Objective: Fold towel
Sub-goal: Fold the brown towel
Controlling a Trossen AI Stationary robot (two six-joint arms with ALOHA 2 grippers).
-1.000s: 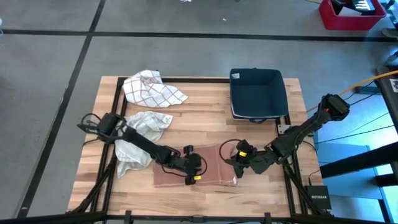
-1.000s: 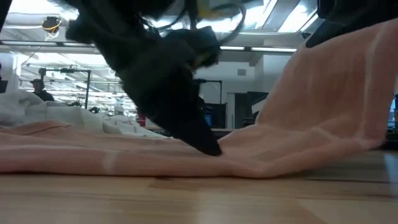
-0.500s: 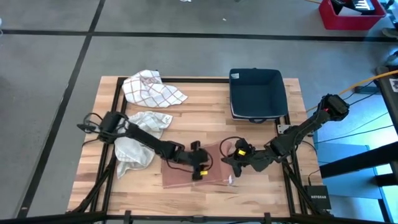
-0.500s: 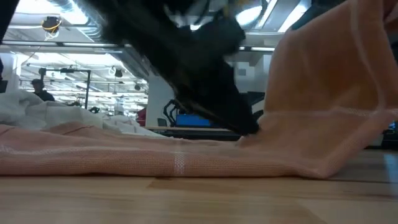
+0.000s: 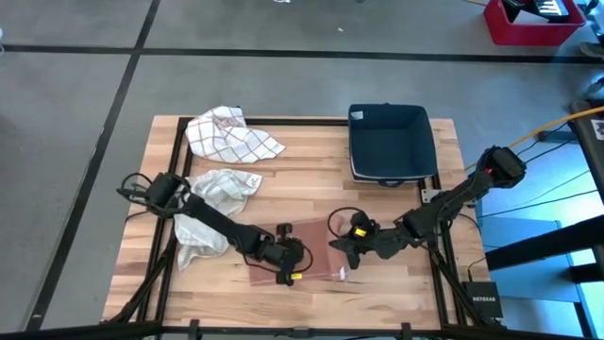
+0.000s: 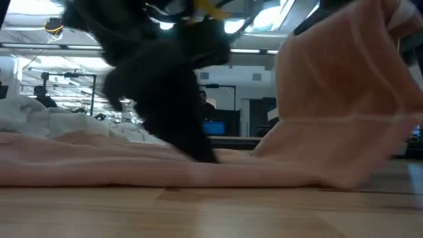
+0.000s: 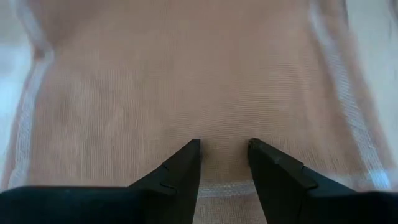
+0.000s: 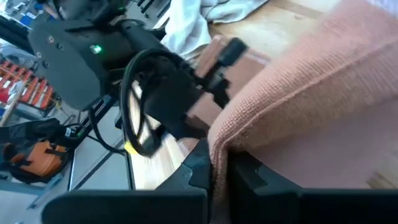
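We find the right gripper [image 8: 214, 171] clenched on the raised edge of the pink towel [image 5: 316, 260], the left gripper [image 7: 222, 163] parted, pressing its flat half; we judge the edge should travel over squarely, hems aligned.

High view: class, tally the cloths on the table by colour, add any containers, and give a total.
Pink towel: 1
White towel: 1
White cloth with red checks: 1
Dark blue bin: 1
Total: 4
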